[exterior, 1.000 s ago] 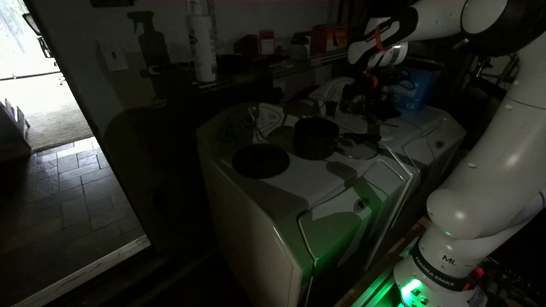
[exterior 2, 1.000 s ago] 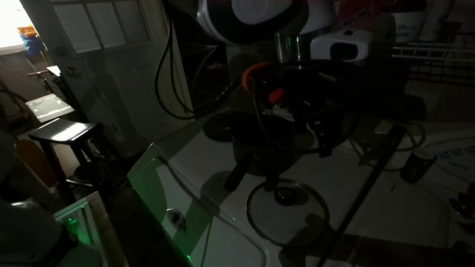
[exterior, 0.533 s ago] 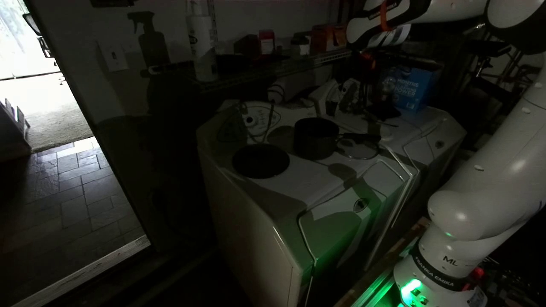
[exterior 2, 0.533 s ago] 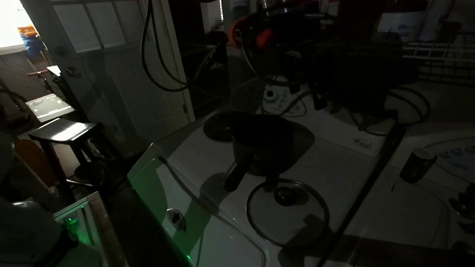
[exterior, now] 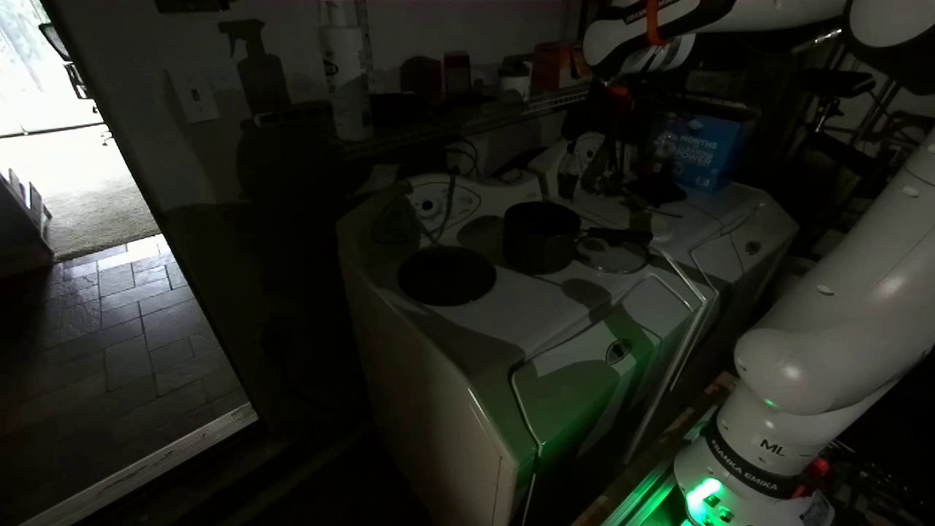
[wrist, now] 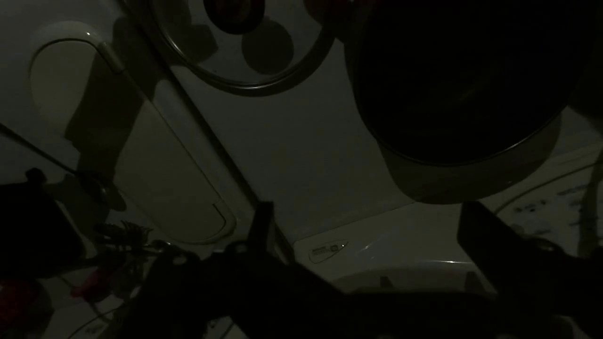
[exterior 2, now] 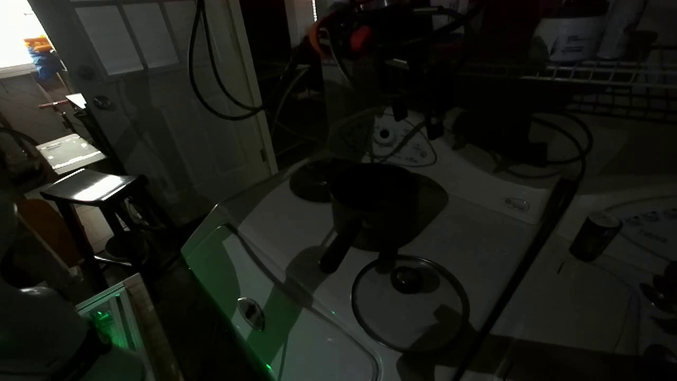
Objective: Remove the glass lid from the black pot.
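Observation:
The black pot (exterior: 540, 241) stands upright on the white machine top, its handle sticking out to one side. It also shows in an exterior view (exterior 2: 370, 217) and in the wrist view (wrist: 452, 94), its top uncovered and its inside dark. The glass lid (exterior 2: 410, 307) with a black knob lies flat on the white top beside the pot; it also shows in an exterior view (exterior: 612, 256) and in the wrist view (wrist: 245, 61). My gripper (wrist: 367, 207) is open and empty. In an exterior view the gripper (exterior 2: 418, 121) hangs above and behind the pot, touching nothing.
A flat round dark dish (exterior: 445, 276) lies beside the pot. A small dark can (exterior 2: 595, 235) stands on the neighbouring machine. A blue box (exterior: 705, 150) stands at the back. A wire shelf (exterior 2: 608, 74) with containers runs along the wall. Utensils (wrist: 127, 235) lie at the wrist view's left.
My gripper has risen from near the pot's side to well above the white top, drifting back. It stays open and empty. The pot and the glass lid have not moved.

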You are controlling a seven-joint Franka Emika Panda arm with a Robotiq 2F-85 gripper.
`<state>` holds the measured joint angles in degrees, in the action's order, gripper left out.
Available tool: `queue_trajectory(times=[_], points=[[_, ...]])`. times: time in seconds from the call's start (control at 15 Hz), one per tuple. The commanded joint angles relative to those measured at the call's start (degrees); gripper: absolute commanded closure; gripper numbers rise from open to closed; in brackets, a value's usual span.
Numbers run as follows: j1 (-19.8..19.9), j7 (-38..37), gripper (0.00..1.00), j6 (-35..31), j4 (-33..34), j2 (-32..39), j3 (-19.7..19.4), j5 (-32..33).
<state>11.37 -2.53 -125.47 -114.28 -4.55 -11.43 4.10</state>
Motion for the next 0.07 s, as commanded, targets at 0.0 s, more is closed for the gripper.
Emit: queue_trajectory(times=[0.0], points=[[0.01,0.16,0.00,0.22,0.19,-0.02,0.02,-0.07]])
